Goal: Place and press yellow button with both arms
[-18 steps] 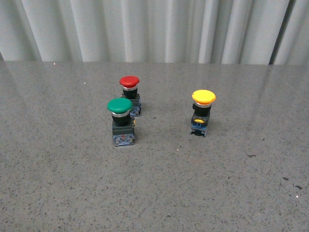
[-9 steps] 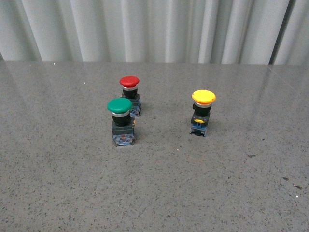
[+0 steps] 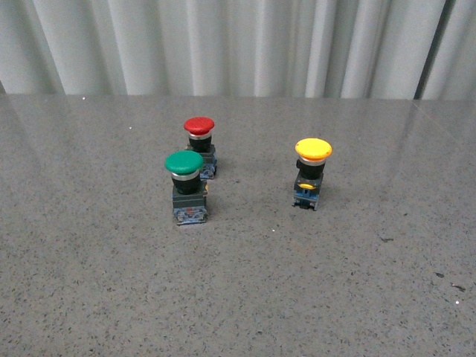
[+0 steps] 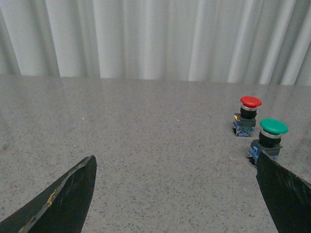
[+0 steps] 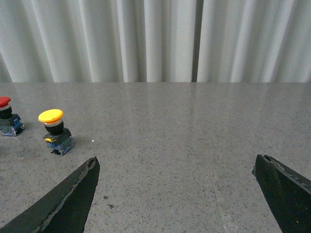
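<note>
The yellow button (image 3: 313,173) stands upright on the grey table, right of centre in the front view, yellow cap on a black neck and blue-black base. The right wrist view shows the yellow button (image 5: 55,131) too, well off to one side of my right gripper (image 5: 175,162), which is open over bare table. My left gripper (image 4: 176,160) is open with nothing between its fingers, and the yellow button is out of that view. Neither arm shows in the front view.
A green-capped button (image 3: 186,186) and a red-capped button (image 3: 201,145) stand close together left of the yellow one. The green button (image 4: 269,138) is well away from my left gripper (image 4: 284,191). Pale curtains hang behind the table's far edge.
</note>
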`<action>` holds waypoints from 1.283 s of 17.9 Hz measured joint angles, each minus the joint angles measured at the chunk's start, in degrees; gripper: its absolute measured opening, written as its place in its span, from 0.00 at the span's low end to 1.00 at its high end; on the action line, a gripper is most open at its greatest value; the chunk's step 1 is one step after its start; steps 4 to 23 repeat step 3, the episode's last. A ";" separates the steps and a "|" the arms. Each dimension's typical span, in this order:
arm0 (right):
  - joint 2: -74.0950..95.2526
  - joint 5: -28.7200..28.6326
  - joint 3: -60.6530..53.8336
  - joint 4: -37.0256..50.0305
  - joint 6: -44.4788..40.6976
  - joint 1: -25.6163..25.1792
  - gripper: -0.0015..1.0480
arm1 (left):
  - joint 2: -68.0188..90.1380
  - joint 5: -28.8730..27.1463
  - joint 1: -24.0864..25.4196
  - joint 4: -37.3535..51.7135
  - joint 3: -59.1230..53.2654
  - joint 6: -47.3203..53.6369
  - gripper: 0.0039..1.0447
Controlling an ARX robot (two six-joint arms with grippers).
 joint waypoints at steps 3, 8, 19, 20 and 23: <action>0.00 0.00 0.00 0.02 0.00 0.00 0.94 | 0.00 0.00 0.00 0.00 0.00 0.00 0.94; 0.00 0.00 0.00 0.02 0.00 0.00 0.94 | 0.00 0.00 0.00 0.00 0.00 0.00 0.94; 0.00 0.00 0.00 0.02 0.00 0.00 0.94 | 0.00 0.00 0.00 0.00 0.00 0.00 0.94; 0.00 0.00 0.00 0.02 0.00 0.00 0.94 | 0.00 0.00 0.00 0.00 0.00 0.00 0.94; 0.00 0.00 0.00 0.02 0.00 0.00 0.94 | 0.00 0.00 0.00 0.00 0.00 0.00 0.94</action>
